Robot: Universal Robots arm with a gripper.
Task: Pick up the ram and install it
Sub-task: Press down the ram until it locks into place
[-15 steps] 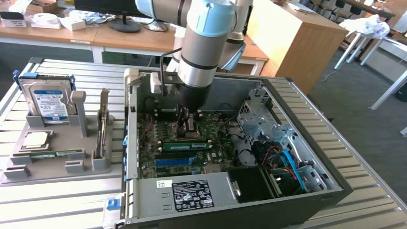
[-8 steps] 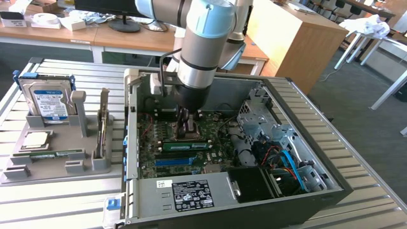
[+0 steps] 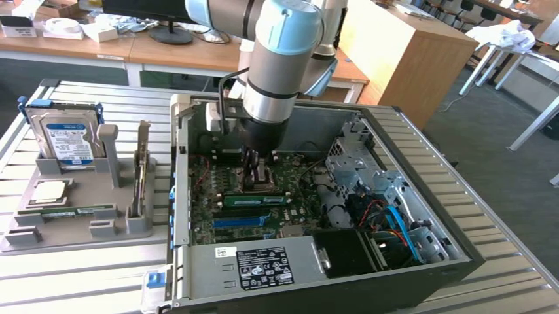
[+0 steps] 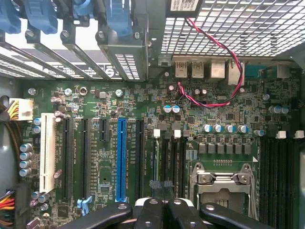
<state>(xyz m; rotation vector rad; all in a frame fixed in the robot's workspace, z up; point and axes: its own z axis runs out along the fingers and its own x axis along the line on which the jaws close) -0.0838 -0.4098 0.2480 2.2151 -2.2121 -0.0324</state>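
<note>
A ram stick (image 3: pixel 68 210), green with pale labels, stands on its long edge in the grey holder (image 3: pixel 78 226) on the exterior view's left. A second green ram stick (image 3: pixel 256 199) stands seated in a slot of the motherboard (image 3: pixel 218 196) inside the open computer case. The wrist view shows that stick edge-on (image 4: pixel 155 162) between white-clipped slots. My gripper (image 3: pixel 259 175) hangs low inside the case, over the ram slots by the seated stick, beside the processor socket (image 4: pixel 221 183). Its fingers are shut, pads together (image 4: pixel 162 186), with nothing visible between them. Whether they touch the stick I cannot tell.
The holder also carries a hard drive (image 3: pixel 59 139), a square silver processor chip (image 3: pixel 48 191) and an upright card with a metal bracket (image 3: pixel 140 173). Inside the case are a blue slot (image 4: pixel 121 160), drive cage (image 3: pixel 358 163), cables (image 3: pixel 389 219) and power supply (image 3: pixel 253 265).
</note>
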